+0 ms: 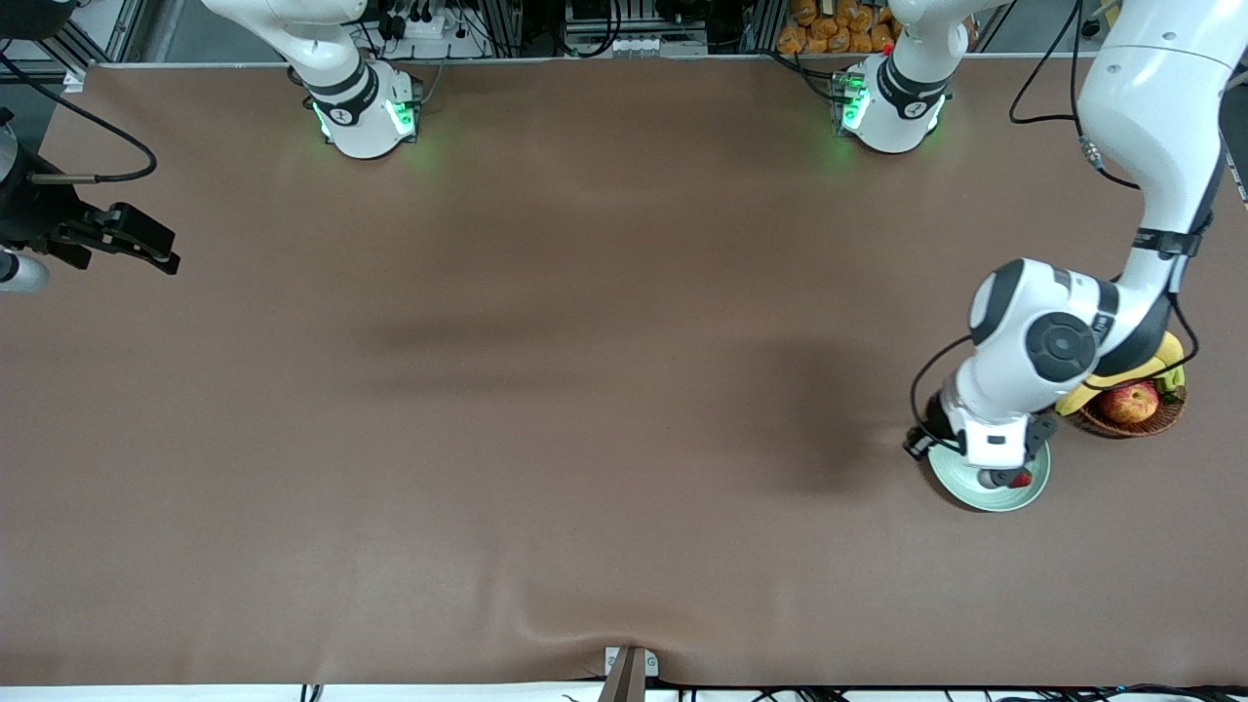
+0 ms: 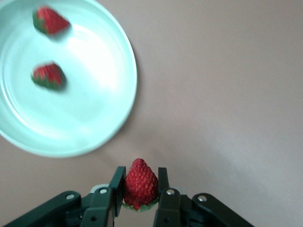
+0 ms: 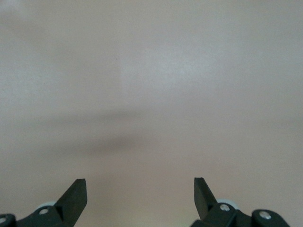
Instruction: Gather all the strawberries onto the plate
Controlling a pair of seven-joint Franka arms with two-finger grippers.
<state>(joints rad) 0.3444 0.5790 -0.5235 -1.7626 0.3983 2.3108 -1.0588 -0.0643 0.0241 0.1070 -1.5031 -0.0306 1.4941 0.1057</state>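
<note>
I have the left gripper [image 2: 140, 189] up in the air beside the round, shallow, pale mint-green plate [image 1: 1035, 487], and its two black fingers [image 2: 117, 185] are clamped on one small red strawberry with a dark green leafy base [image 2: 140, 183], the berry's tip pointing away from the wrist. In the left wrist view two more small red strawberries with green tops [image 2: 49, 75] lie inside the plate on its glossy surface, apart from each other, while the held berry sits over bare brown tabletop [image 1: 585, 390] just clear of the plate's raised rim. From the front camera the left arm covers most of the plate, which stands toward the left arm's end of the table, just beside a brown wicker basket [image 1: 1160, 417] that holds a red-yellow apple [image 1: 1131, 402] and yellow bananas [image 1: 1162, 357]; the plate is a little nearer the front camera than the basket. The right gripper [image 3: 140, 193] waits over bare tabletop at the right arm's end of the table, well apart from everything else, with its dark fingers spread wide and nothing between them.
</note>
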